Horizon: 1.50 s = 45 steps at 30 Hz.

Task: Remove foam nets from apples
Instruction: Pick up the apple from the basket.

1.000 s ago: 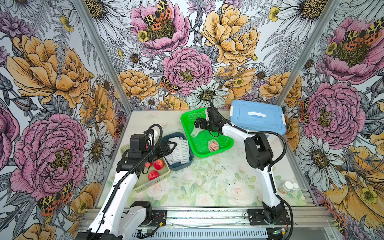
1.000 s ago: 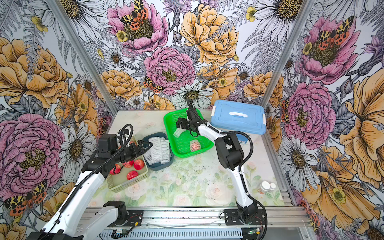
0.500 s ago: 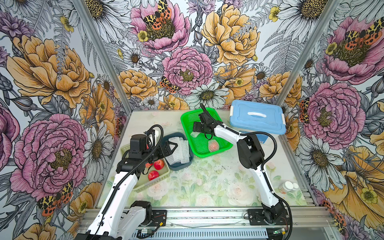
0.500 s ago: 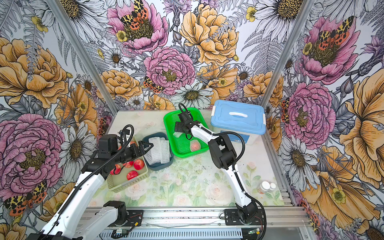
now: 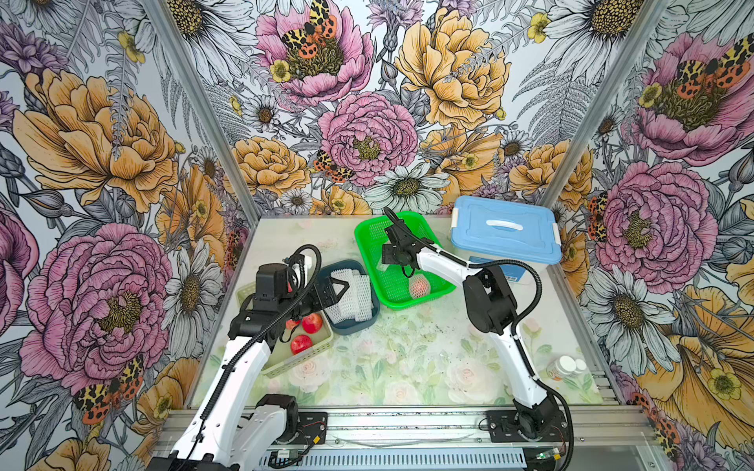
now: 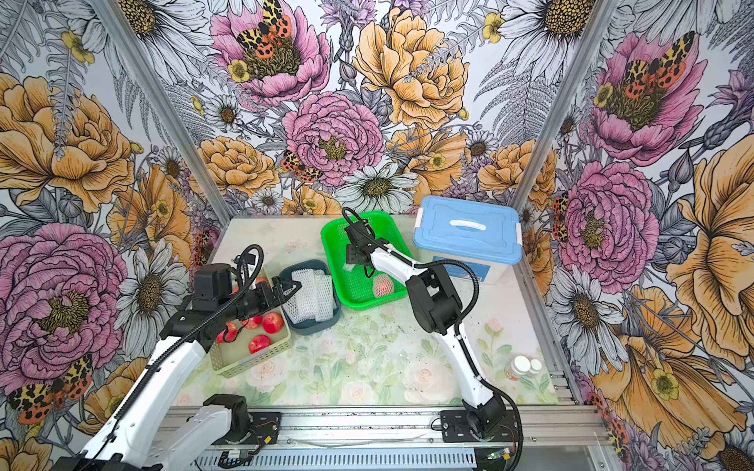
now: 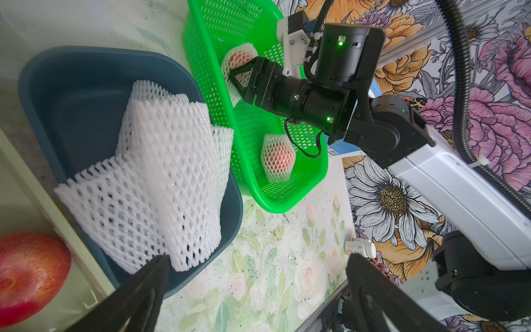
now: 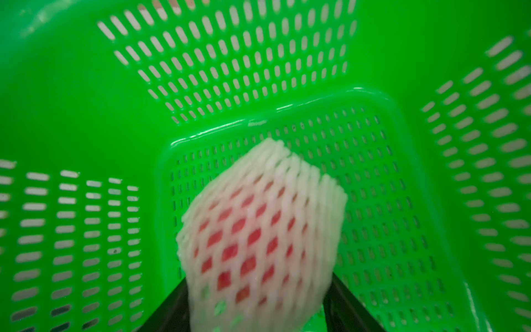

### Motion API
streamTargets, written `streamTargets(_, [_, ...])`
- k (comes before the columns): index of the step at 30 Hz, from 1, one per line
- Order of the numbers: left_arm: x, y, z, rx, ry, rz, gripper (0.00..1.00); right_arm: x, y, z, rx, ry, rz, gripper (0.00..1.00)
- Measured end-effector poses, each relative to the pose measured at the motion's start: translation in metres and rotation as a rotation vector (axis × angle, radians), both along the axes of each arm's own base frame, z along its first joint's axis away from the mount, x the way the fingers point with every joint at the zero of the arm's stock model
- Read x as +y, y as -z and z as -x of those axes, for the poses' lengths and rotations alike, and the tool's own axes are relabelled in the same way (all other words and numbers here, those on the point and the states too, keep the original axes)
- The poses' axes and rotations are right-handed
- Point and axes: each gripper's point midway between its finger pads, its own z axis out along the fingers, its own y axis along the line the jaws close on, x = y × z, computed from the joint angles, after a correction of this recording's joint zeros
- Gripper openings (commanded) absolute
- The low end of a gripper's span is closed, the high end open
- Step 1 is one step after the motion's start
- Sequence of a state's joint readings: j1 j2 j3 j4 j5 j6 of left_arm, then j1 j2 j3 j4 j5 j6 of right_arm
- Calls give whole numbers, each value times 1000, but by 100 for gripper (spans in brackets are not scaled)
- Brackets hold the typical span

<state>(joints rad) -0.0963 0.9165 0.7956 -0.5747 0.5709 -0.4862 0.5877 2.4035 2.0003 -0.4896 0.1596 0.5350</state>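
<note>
Right wrist view: your right pincer (image 8: 258, 280) part-open, jaws straddling small red apple (image 8: 244, 244) in white foam mesh net (image 8: 287, 172); grip: cannot tell. Left pincer (image 7: 257, 258) hanging wide open, empty, near loose nets (image 7: 161, 161).

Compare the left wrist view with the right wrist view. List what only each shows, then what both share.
Only the left wrist view: the dark blue tub holding empty foam nets, a bare apple, a second netted apple, a pill bottle and the open left end effector.
Only the right wrist view: both fingers of the right end effector, either side of the netted apple; whether they grip it is unclear.
Both: the green basket and that netted apple.
</note>
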Motion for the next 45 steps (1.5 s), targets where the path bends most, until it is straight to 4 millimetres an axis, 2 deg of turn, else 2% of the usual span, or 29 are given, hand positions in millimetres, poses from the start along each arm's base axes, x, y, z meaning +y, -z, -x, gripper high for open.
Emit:
streamTargets(4, [0,0,0,0,0,0,99,-1,-5,-1,-14,-18,19,63])
streamTargets(8, [0,0,0,-1,0,0,99,-3,-20,-2,-50,-41,45,54])
streamTargets(13, [0,0,0,1,0,0,99,-7,-42,-5,-94,-75,66,50])
streamTargets(19, [0,0,0,1,0,0,99,-18,-67,12,-127,-121,94,45])
streamTargets(25, [0,0,0,1,0,0,99,-33,-92,41,-167,-177,102,44])
streamTargets(31, [0,0,0,1,0,0,99,-53,-119,100,-214,-262,92,45])
streamTargets(36, [0,0,0,1,0,0,99,-51,-135,169,-266,-368,57,45])
streamTargets(39, [-1,0,0,1,3,3,99,-44,-126,217,-269,-443,49,45])
streamTargets(45, [-1,-2,1,-8,5,5,99,-41,-83,311,-232,-578,58,45])
